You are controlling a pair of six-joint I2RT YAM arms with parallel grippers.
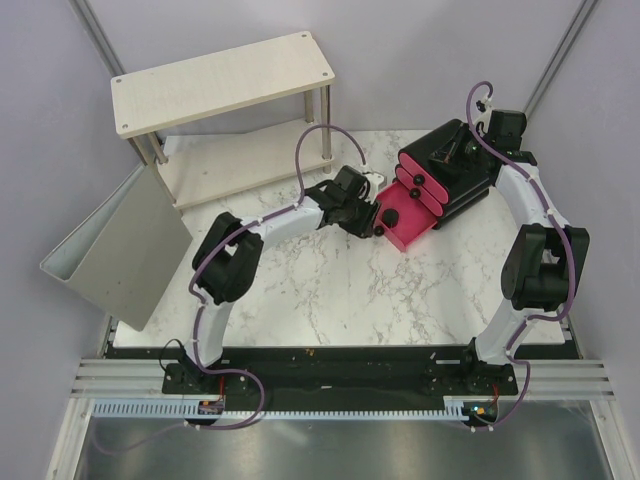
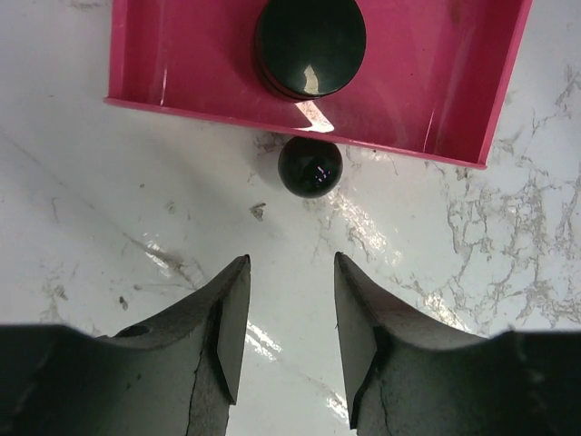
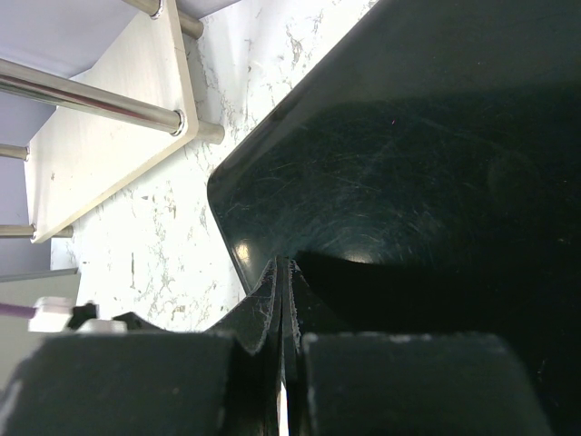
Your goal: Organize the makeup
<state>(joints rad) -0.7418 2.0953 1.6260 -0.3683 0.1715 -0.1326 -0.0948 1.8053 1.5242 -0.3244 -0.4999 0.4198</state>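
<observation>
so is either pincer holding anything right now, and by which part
Nothing is held. The left pincer is open, its jaws apart short of the black knob on the pink drawer; the right pincer is shut empty by the black box.

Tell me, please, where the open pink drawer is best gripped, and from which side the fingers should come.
Probably best is the round black knob on the front wall of the pink drawer, approached from the front. It is the only part that sticks out, and it looks narrow enough to fit between the open fingers of the left gripper, which faces it. The walls are wide and flat.
</observation>
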